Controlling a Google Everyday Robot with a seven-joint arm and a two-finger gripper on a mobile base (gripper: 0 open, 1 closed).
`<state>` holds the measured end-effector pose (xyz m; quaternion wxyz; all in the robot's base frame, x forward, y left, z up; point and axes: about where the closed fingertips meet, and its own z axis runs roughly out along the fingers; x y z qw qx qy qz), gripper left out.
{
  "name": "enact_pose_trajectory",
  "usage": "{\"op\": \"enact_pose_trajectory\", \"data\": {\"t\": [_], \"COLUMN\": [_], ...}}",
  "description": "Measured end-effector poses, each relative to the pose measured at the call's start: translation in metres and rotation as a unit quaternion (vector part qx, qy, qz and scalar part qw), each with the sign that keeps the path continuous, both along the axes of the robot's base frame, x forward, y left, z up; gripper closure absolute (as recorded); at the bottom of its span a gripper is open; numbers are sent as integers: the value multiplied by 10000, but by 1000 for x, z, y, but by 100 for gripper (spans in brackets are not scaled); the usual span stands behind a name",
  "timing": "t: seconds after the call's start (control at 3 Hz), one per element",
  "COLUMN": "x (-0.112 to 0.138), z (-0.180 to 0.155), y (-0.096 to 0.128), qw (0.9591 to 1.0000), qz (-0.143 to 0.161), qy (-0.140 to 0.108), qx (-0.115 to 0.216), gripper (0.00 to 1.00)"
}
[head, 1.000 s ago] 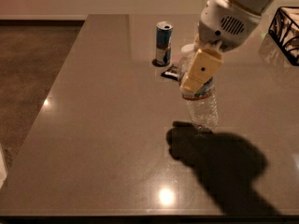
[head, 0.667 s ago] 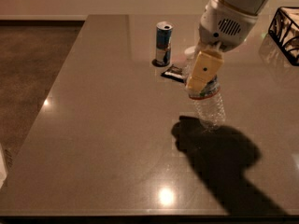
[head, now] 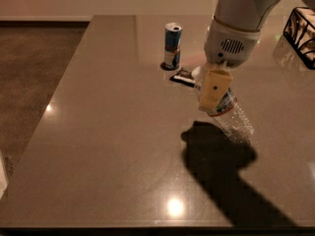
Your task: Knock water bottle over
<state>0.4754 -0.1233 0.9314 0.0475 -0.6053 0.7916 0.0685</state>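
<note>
The water bottle (head: 235,119) is a clear ribbed plastic bottle with a label band. It is tilted steeply on the brown table (head: 98,132), with its base down to the right and its white cap (head: 197,73) up to the left. My gripper (head: 213,101) hangs from the white arm at the upper right. Its cream-coloured pad lies against the bottle's upper part and hides the neck. The arm's shadow falls on the table below the bottle.
A slim blue-and-silver can (head: 172,45) stands upright behind and left of the bottle. A small dark flat packet (head: 182,77) lies between them. A black wire basket (head: 301,31) sits at the far right edge. Carpeted floor (head: 34,68) lies past the table's left edge.
The bottle stood upright and now leans hard, with its base further right. The gripper has moved right and slightly down with it.
</note>
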Motion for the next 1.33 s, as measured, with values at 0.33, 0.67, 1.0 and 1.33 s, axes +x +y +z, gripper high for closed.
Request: {"op": "enact_pose_trajectory", "data": {"t": [0.33, 0.67, 1.0, 1.33], "x": [-7, -15, -21, -17], "z": [-16, -30, -43, -54], "y": [3, 3, 6, 10], "qw": [9995, 9986, 9977, 9982], "qz": [159, 237, 314, 327], "qy": [131, 294, 415, 341], "qx": [-248, -376, -435, -371], "gripper": [59, 36, 13, 0]}}
